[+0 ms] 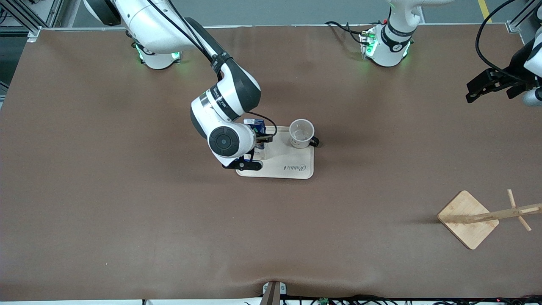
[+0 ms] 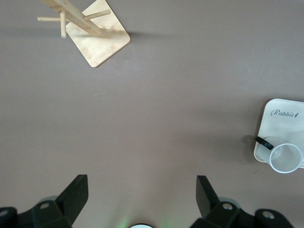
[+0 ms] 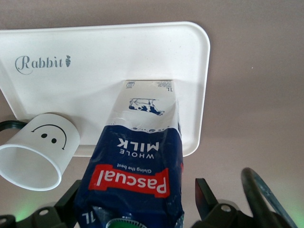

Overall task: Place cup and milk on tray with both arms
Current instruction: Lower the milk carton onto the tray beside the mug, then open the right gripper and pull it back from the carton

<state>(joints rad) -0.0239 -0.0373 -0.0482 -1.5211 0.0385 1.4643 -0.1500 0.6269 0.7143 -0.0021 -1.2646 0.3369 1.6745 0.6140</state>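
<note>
The milk [image 1: 256,125] stands upright on the tray [image 1: 292,167], at the tray's end toward the right arm. My right gripper [image 1: 259,142] is over it, jaws open on either side of the blue carton [image 3: 137,156], with a gap showing at one finger. The cup [image 1: 301,133] stands upright on the tray's corner farther from the front camera, toward the left arm's end, its black handle over the tray's edge. It also shows in the right wrist view [image 3: 40,152]. My left gripper [image 1: 476,93] waits open and empty above the table's left-arm end [image 2: 141,190].
A wooden stand with a square base [image 1: 468,218] lies near the left arm's end of the table, nearer the front camera; it also shows in the left wrist view [image 2: 97,38]. Brown table surface surrounds the tray [image 3: 95,47].
</note>
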